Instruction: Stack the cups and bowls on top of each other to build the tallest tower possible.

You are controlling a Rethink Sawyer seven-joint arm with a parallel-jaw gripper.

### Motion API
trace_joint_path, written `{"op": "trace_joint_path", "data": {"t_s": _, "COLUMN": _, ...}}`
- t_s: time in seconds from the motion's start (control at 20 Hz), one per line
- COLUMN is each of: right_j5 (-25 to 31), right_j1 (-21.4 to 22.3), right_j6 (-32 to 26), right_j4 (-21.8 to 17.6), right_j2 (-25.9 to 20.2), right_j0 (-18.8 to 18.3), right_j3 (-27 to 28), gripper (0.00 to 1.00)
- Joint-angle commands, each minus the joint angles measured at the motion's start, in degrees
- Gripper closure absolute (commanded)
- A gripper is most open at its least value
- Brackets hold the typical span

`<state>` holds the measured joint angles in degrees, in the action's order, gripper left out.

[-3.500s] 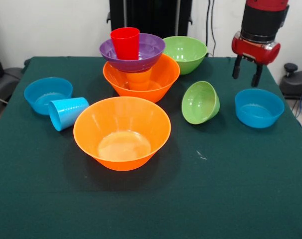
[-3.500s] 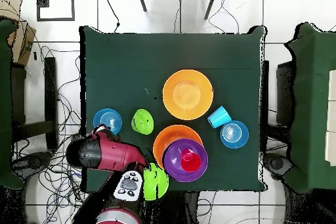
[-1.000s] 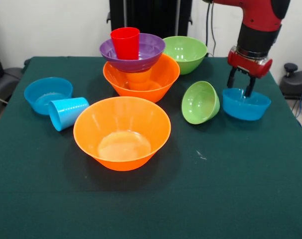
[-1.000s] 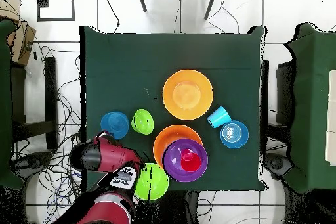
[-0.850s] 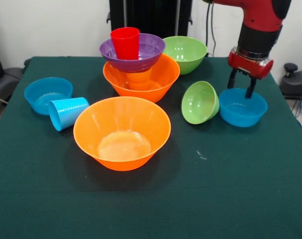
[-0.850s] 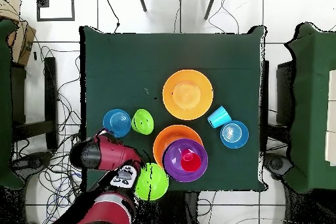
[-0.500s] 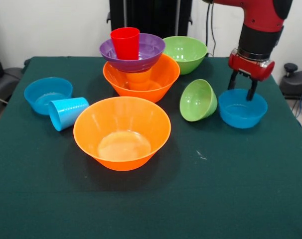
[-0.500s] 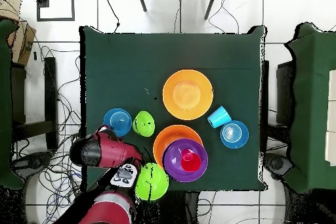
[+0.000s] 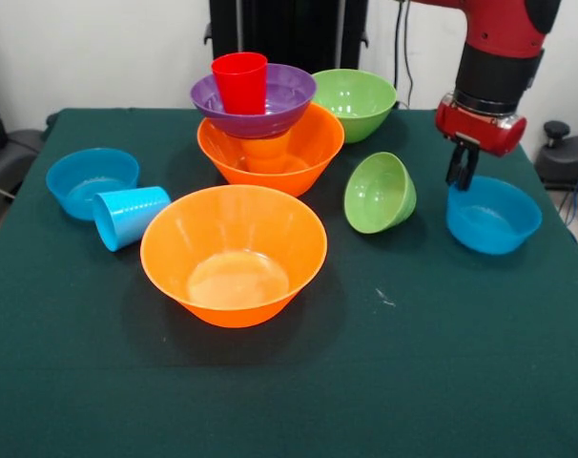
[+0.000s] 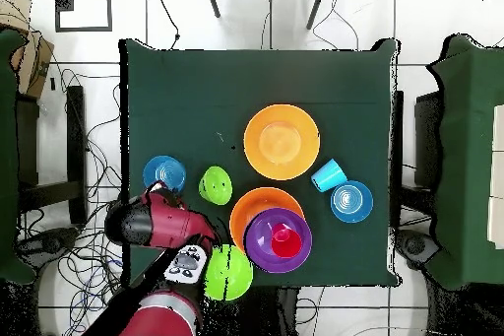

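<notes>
Green counter (image 9: 442,382) filling the frame, with the tower (image 9: 266,119) at upper centre: large orange bowl (image 9: 313,143) holding an orange cup (image 9: 267,151), purple bowl (image 9: 289,95) on that, red cup (image 9: 239,82) standing in it. Second large orange bowl (image 9: 234,253) lower centre, large green bowl (image 9: 354,101) just right of the tower, small green bowl (image 9: 379,194) tipped on its side at centre right, 1 small blue bowl (image 9: 91,178) at far left touching a light blue cup (image 9: 129,216) lying on its side. At right, hand (image 9: 461,170) pinched closed on the far-left rim of the other small blue bowl (image 9: 494,216), also seen left of centre from overhead (image 10: 163,172).
</notes>
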<state>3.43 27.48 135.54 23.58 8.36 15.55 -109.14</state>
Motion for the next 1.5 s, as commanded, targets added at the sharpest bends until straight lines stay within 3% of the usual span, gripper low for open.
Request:
{"op": "trace_joint_path", "data": {"t_s": 0.05, "right_j5": 5.6, "right_j1": 1.9, "right_j6": 8.6, "right_j4": 2.5, "right_j2": -2.0, "right_j0": 1.3, "right_j3": 4.2, "gripper": 1.00}}
{"op": "trace_joint_path", "data": {"t_s": 0.4, "right_j5": 3.6, "right_j1": 1.6, "right_j6": 9.0, "right_j4": 2.7, "right_j2": -4.0, "right_j0": 0.2, "right_j3": 3.2, "gripper": 1.00}}
{"op": "trace_joint_path", "data": {"t_s": 0.85, "right_j5": 10.6, "right_j1": 6.8, "right_j6": 10.0, "right_j4": 3.6, "right_j2": -1.8, "right_j0": 2.7, "right_j3": 2.3, "gripper": 1.00}}
{"op": "trace_joint_path", "data": {"t_s": 1.5, "right_j5": 16.2, "right_j1": 13.3, "right_j6": 8.4, "right_j4": 2.5, "right_j2": -0.3, "right_j0": 1.9, "right_j3": 1.0, "gripper": 1.00}}
